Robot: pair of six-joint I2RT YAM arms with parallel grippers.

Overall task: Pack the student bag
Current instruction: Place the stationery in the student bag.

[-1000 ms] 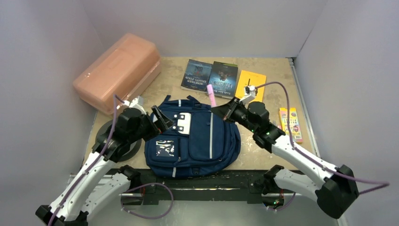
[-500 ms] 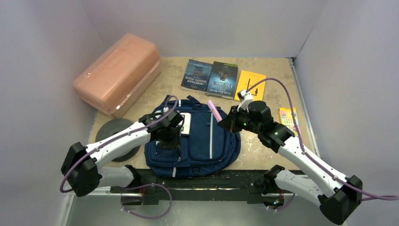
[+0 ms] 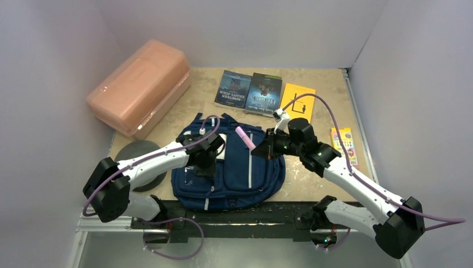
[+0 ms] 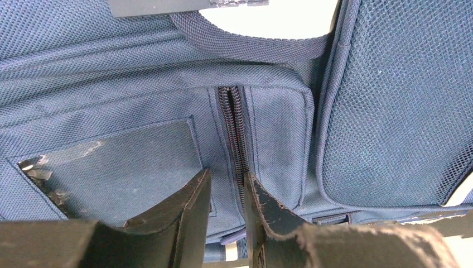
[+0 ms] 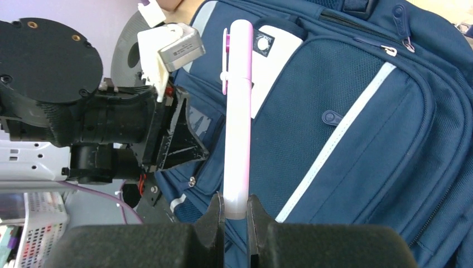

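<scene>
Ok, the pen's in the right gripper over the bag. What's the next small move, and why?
Probably close the left gripper on the zip it straddles and draw the pocket open. The zip on the backpack looks open but the gap is still narrow, so the pen in the right gripper has nowhere to go yet.

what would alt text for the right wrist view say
The right gripper clamps one end of a pink pen held out over the navy student bag. The left arm reaches onto the bag at the picture's left edge.
</scene>
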